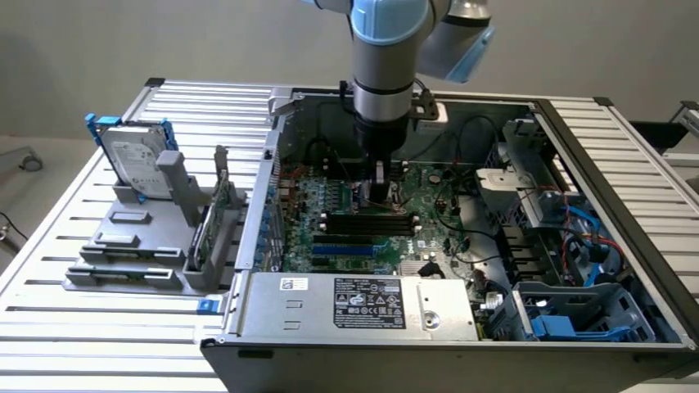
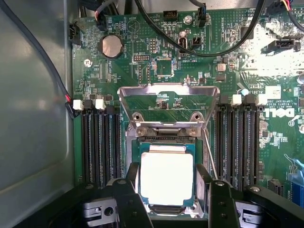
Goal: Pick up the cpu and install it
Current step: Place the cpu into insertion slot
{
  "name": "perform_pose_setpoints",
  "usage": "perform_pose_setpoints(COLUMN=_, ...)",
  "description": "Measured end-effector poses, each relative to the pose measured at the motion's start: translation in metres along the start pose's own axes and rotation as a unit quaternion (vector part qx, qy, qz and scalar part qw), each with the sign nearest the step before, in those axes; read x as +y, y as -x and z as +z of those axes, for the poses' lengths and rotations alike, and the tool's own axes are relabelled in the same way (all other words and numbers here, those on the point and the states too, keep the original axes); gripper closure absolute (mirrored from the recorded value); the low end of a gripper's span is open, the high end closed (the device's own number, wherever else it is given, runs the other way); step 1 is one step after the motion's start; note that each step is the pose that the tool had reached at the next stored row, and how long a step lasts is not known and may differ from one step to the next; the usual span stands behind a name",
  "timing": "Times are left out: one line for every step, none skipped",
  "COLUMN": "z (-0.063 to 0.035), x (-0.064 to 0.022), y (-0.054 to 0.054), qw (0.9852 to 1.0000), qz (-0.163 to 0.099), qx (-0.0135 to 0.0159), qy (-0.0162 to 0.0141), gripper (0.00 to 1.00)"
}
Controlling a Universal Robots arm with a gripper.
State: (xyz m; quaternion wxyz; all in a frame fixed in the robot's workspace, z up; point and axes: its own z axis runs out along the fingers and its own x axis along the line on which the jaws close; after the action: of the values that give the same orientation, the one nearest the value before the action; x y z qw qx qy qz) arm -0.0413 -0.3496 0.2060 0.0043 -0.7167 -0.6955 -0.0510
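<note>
Install step: black two-finger pincer (image 2: 168, 199) closed on the sides of the small square silver-topped cpu (image 2: 166, 178), which is held just above the black-framed socket (image 2: 133, 156) w/ metal load plate (image 2: 168, 102) up. Seems not yet seated; nxt move needs straight, gentle lowering.

In the exterior view the arm hides the socket – in the wrist view the cpu (image 2: 166, 178) glares white, markings unreadable

Open PC case (image 1: 611, 155) – hard drive (image 1: 137, 160) upright in grey rack (image 1: 131, 246).
</note>
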Motion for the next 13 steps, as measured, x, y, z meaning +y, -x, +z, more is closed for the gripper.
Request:
perform_pose_setpoints(z=0.0008, x=-0.0001, y=0.0001, qw=1.0000, qz=0.000, qx=-0.0001, qy=0.0007, gripper=0.45)
perform_pose_setpoints(z=0.0015, x=-0.0002, y=0.0001, qw=1.0000, qz=0.000, qx=-0.0003, qy=0.0012, gripper=0.45)
perform_pose_setpoints(z=0.0018, x=-0.0003, y=0.0002, qw=1.0000, qz=0.000, qx=-0.0005, qy=0.0012, gripper=0.45)
perform_pose_setpoints(z=0.0019, x=-0.0003, y=0.0002, qw=1.0000, qz=0.000, qx=-0.0008, qy=0.0011, gripper=0.45)
perform_pose_setpoints(z=0.0019, x=-0.0003, y=0.0002, qw=1.0000, qz=0.000, qx=-0.0010, qy=0.0011, gripper=0.45)
perform_pose_setpoints(z=0.0020, x=-0.0003, y=0.0002, qw=1.0000, qz=0.000, qx=-0.0013, qy=0.0012, gripper=0.45)
perform_pose_setpoints(z=0.0021, x=-0.0003, y=0.0002, qw=1.0000, qz=0.000, qx=-0.0014, qy=0.0012, gripper=0.45)
perform_pose_setpoints(z=0.0021, x=-0.0003, y=0.0002, qw=1.0000, qz=0.000, qx=-0.0014, qy=0.0012, gripper=0.45)
perform_pose_setpoints(z=0.0022, x=-0.0004, y=0.0002, qw=1.0000, qz=0.000, qx=-0.0015, qy=0.0013, gripper=0.45)
perform_pose_setpoints(z=0.0024, x=-0.0005, y=0.0002, qw=1.0000, qz=0.000, qx=-0.0017, qy=0.0013, gripper=0.45)
perform_pose_setpoints(z=0.0025, x=-0.0009, y=0.0002, qw=1.0000, qz=0.000, qx=-0.0019, qy=0.0013, gripper=0.45)
perform_pose_setpoints(z=0.0026, x=-0.0013, y=0.0003, qw=1.0000, qz=0.000, qx=-0.0020, qy=0.0013, gripper=0.45)
perform_pose_setpoints(z=0.0027, x=-0.0018, y=0.0003, qw=1.0000, qz=0.000, qx=-0.0020, qy=0.0013, gripper=0.45)
